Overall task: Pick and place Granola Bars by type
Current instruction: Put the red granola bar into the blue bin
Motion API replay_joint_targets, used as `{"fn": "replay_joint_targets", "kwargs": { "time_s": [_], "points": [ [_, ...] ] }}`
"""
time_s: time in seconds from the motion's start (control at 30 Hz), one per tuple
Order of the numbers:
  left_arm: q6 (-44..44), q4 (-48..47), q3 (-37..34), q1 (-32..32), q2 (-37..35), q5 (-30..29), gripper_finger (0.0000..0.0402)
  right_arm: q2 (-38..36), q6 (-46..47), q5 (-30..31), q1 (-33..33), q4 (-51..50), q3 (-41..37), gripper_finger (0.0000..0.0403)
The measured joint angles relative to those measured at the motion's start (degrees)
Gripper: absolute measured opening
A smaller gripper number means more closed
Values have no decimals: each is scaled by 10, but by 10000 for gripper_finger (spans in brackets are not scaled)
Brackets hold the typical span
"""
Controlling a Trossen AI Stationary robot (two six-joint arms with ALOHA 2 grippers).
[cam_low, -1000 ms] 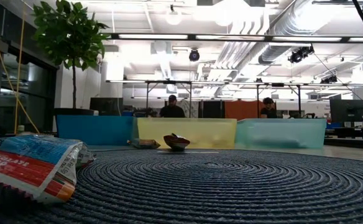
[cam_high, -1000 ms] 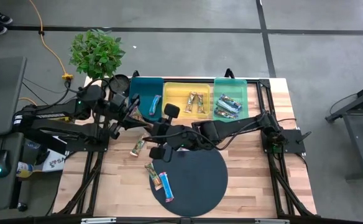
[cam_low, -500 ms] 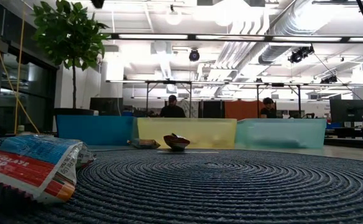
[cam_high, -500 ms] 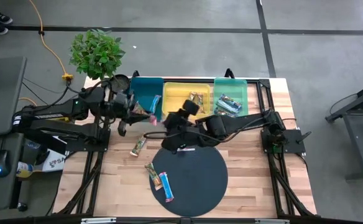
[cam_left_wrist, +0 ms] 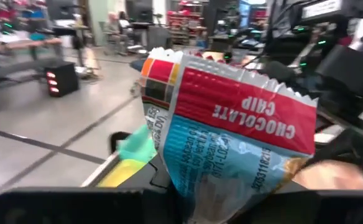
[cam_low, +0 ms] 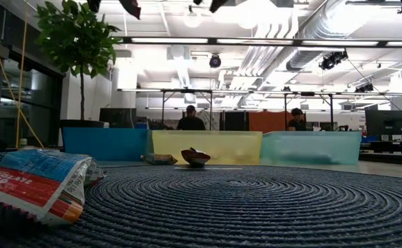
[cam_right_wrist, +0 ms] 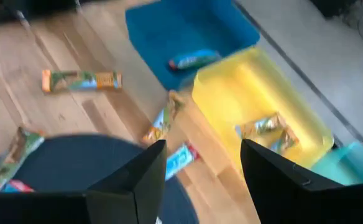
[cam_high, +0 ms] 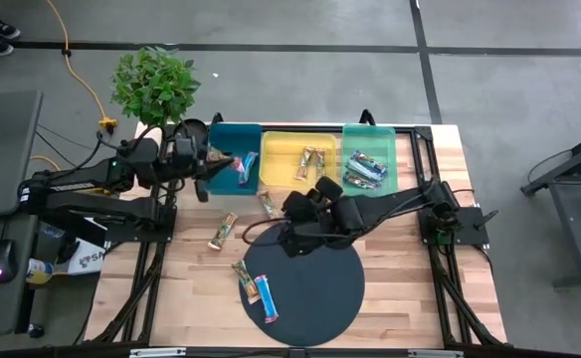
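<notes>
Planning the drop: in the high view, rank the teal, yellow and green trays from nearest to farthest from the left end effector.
1. Teal tray: left end of the row; the left end effector, holding a red and blue bar, overlaps it.
2. Yellow tray: middle of the row.
3. Green tray: right end.

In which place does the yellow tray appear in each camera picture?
High view: yellow tray at the table's far edge, middle of three.
Low view: centre background.
Left wrist view: lower left, behind a wrapper.
Right wrist view: right of centre.
Shared landmark: the green tray touching its side.
</notes>
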Motion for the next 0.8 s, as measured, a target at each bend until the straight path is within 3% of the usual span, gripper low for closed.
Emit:
{"fn": "replay_joint_targets", "kwargs": {
  "time_s": [0.2,0.37,0.63,0.8],
  "points": [
    [34,-24,0,3,9,-98,83,1,81,-34,4,-37,-20,191],
    [45,-49,1,65,21,-94,83,1,107,-48,4,-52,-22,191],
    [12,-74,0,252,93,51,83,-3,118,-50,4,-54,-22,191],
    [-42,-85,0,331,166,135,83,-3,128,-52,4,-55,-22,191]
  ]
}}
